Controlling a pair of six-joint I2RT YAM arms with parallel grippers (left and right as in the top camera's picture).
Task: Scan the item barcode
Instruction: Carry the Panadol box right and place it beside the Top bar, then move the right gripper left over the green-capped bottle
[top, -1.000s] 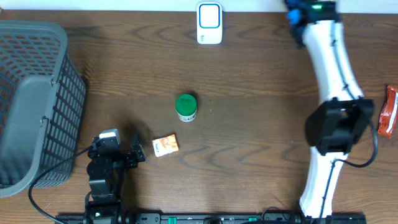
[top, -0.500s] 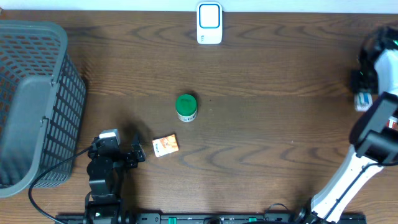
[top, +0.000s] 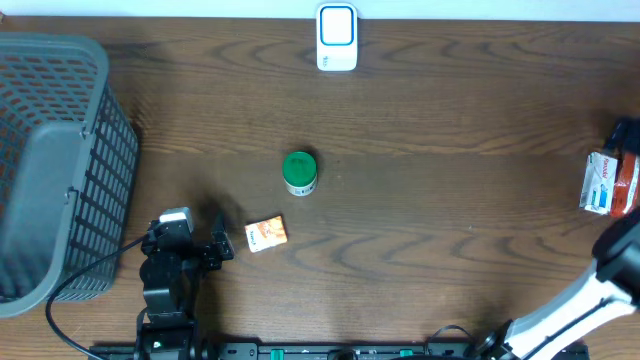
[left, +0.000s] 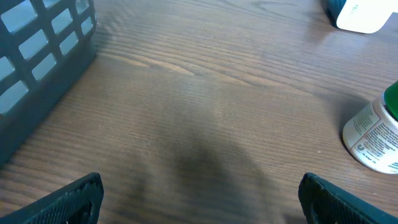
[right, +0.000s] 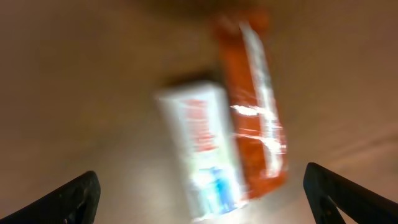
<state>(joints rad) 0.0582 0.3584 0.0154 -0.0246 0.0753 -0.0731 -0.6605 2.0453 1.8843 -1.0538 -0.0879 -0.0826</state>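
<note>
A white barcode scanner (top: 337, 38) stands at the table's far edge. A green-capped bottle (top: 299, 172) stands mid-table, and its label shows at the right of the left wrist view (left: 373, 134). A small orange box (top: 266, 233) lies nearer the front. My left gripper (top: 190, 240) (left: 200, 190) is open over bare wood, left of the orange box. My right gripper (right: 202, 190) is open. In its blurred view a white-and-blue box (right: 202, 146) and a red packet (right: 255, 106) lie side by side on the table. Both lie at the right edge (top: 598, 182).
A grey mesh basket (top: 55, 160) fills the left side and shows at the left of the left wrist view (left: 37, 68). The right arm's white link (top: 575, 310) rises at the front right corner.
The right arm has swung from mid-right out to the table's right edge. Its gripper has opened, and the white-and-blue box now lies beside the red packet. The left arm is still.
</note>
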